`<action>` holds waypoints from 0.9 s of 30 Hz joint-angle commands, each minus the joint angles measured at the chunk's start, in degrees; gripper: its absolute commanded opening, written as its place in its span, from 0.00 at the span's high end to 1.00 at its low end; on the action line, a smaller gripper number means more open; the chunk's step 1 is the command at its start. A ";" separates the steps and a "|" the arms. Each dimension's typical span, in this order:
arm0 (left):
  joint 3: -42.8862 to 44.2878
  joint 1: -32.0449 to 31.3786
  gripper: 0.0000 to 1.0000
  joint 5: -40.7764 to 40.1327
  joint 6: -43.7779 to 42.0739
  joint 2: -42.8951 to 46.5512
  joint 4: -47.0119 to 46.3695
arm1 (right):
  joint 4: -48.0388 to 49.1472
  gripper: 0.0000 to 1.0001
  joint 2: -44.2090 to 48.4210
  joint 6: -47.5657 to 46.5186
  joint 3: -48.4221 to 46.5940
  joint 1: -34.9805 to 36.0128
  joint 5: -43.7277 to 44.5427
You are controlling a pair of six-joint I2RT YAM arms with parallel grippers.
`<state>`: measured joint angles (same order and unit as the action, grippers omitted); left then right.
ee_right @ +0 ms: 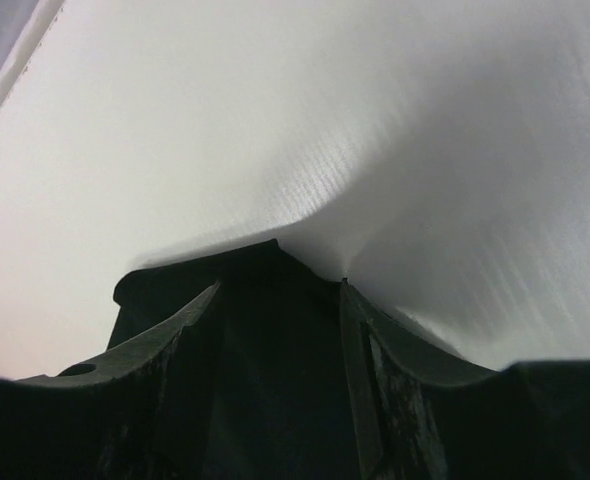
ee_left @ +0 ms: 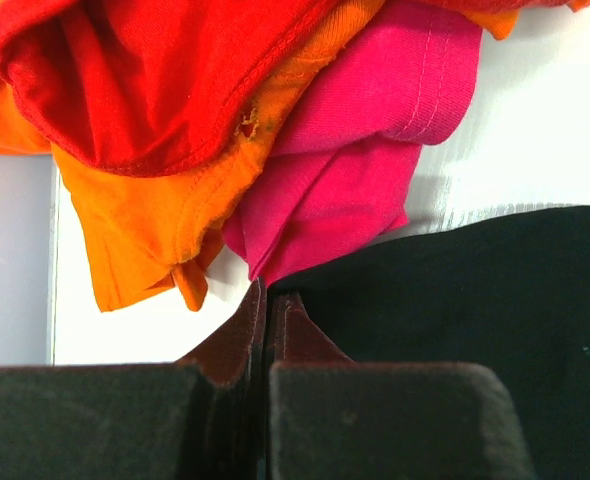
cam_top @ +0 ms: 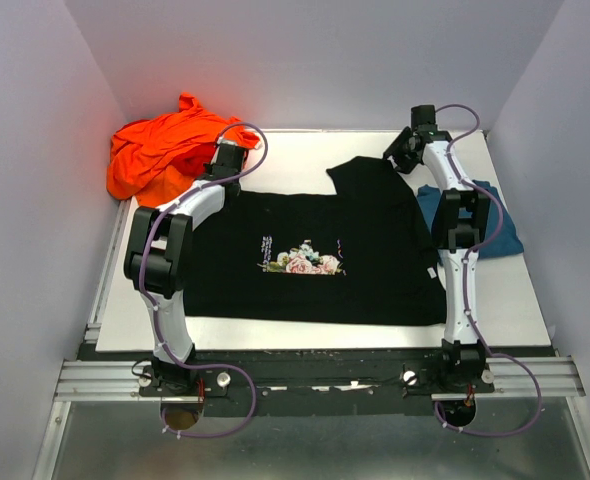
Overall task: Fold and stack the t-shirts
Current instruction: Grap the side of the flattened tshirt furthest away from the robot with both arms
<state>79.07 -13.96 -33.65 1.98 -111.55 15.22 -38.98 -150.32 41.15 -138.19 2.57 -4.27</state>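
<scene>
1. The black t-shirt [cam_top: 375, 250] lies spread flat, print up, across the middle of the worktop [cam_top: 295, 150], its hem toward the left. One sleeve pokes out toward the far right corner. Its near side is already folded over.
2. The teal-blue t-shirt [cam_top: 500, 235] sits bunched at the right edge, partly hidden by the right arm. It looks loosely gathered rather than neatly folded.
3. The orange t-shirt [cam_top: 165, 150] is heaped in the far left corner, and the magenta-pink t-shirt [ee_left: 375, 150] is crumpled under it. Both are unfolded.
4. The left gripper [ee_left: 267, 295] is at the black tee's far left corner with its jaws pressed together. Whether cloth is pinched between them I cannot tell.
5. The right gripper [ee_right: 280, 290] is at the far right sleeve, jaws apart, with black cloth lying between them.
6. My judgement is that the task is barely begun. The next fold of the black tee is being set up, no shirt is fully folded, and no stack exists.
</scene>
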 commanded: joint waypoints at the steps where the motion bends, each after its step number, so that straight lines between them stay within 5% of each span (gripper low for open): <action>1: 1.79 -0.11 1.00 1.57 0.57 2.74 1.21 | -4.52 0.44 -1.03 -0.80 -0.76 2.17 0.14; 7: 1.70 -0.02 1.00 2.71 0.92 3.35 1.56 | -6.46 0.46 -0.50 -2.38 -0.41 3.85 0.93; 11: 1.79 0.16 1.00 3.32 1.27 3.35 1.48 | -5.32 0.65 0.38 -3.09 1.34 4.11 1.20; 14: 1.79 0.16 1.00 3.42 1.36 3.18 1.48 | -4.96 0.70 0.64 -3.79 1.17 4.02 2.16; 18: 1.62 0.24 1.00 3.24 1.28 3.09 1.30 | -4.00 0.94 2.40 -5.89 1.08 4.02 5.66; 27: 3.19 2.53 1.00 2.80 -1.71 0.72 -1.16 | -1.54 0.95 10.66 -13.19 6.96 2.44 7.36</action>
<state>79.29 -13.28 -31.11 2.35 -110.56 15.46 -41.63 -145.86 32.86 -133.51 5.87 1.91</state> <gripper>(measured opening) 0.035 0.062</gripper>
